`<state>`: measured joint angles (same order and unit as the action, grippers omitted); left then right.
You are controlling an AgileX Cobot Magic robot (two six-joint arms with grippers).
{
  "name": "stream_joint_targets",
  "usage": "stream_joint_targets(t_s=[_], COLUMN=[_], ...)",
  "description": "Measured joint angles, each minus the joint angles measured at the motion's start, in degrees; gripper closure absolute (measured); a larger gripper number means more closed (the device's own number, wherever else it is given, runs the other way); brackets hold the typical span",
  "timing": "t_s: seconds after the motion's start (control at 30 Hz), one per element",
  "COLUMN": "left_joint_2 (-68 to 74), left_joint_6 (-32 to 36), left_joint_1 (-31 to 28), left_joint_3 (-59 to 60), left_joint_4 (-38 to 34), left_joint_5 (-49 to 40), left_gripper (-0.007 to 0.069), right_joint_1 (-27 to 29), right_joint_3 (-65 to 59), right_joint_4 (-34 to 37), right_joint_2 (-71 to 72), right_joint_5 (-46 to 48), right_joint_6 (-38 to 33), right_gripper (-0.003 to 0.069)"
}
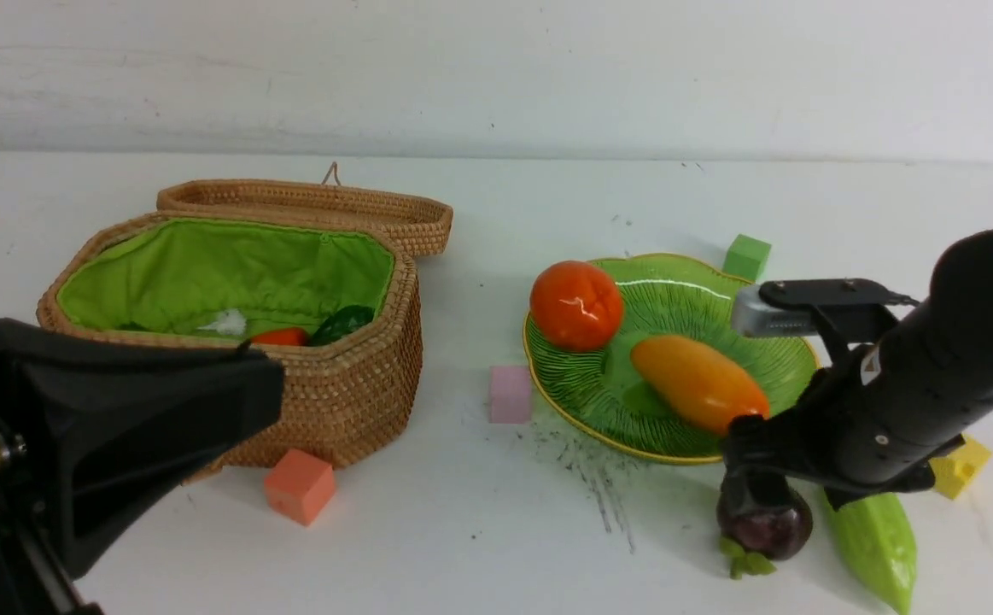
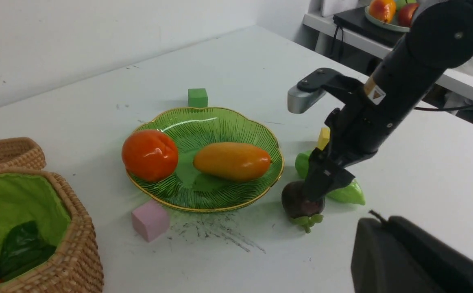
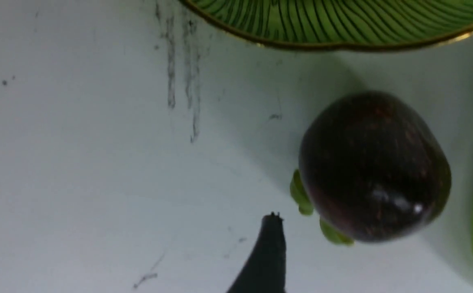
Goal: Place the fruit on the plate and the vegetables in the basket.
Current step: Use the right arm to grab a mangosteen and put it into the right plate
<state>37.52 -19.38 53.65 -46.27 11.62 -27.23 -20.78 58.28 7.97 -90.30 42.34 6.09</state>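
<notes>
The green plate [image 1: 718,295] holds the persimmon [image 1: 576,305] and the mango [image 1: 698,383]. The dark purple mangosteen [image 1: 765,528] lies on the table just in front of the plate, and fills the right wrist view [image 3: 374,167]. My right gripper [image 1: 761,474] is open right above it, with one finger on each side and no grip. The bitter gourd [image 1: 876,542] lies on the table beside it. The basket [image 1: 334,401] stands open at the left with the carrot [image 1: 278,336] and radish [image 1: 227,322] inside. My left gripper [image 1: 270,384] is shut and empty in front of the basket.
Small cubes lie about: pink [image 1: 510,394] between basket and plate, salmon [image 1: 300,485] in front of the basket, green [image 1: 746,257] behind the plate, yellow [image 1: 961,465] at the right. The basket lid [image 1: 308,201] lies folded back. Dark scuff marks [image 1: 590,470] are on the table.
</notes>
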Motion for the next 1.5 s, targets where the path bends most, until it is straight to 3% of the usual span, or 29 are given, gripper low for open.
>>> stream_joint_targets(t_s=[0.4,0.93,1.3,1.5], left_joint_2=[0.0,0.0,0.0,0.0], left_joint_6=[0.5,0.5,1.3,1.4], left_joint_1=[0.0,0.0,0.0,0.0], left_joint_3=[0.0,0.0,0.0,0.0], left_joint_4=[-0.6,-0.8,-0.4,1.6], left_joint_5=[-0.2,-0.4,-0.8,0.7], left_gripper=[0.0627,0.0624,0.0624,0.0622], right_joint_1=[0.0,0.0,0.0,0.8], right_joint_3=[0.0,0.0,4.7,11.5], right_joint_4=[-3.1,-2.7,2.2,1.0], right_joint_2=[-7.7,-10.5,0.7,4.1], right_joint_5=[-7.6,-8.4,3.0,-4.2], right_joint_6=[0.0,0.0,0.0,0.0], right_gripper=[0.0029,0.0095,0.0095,0.0095])
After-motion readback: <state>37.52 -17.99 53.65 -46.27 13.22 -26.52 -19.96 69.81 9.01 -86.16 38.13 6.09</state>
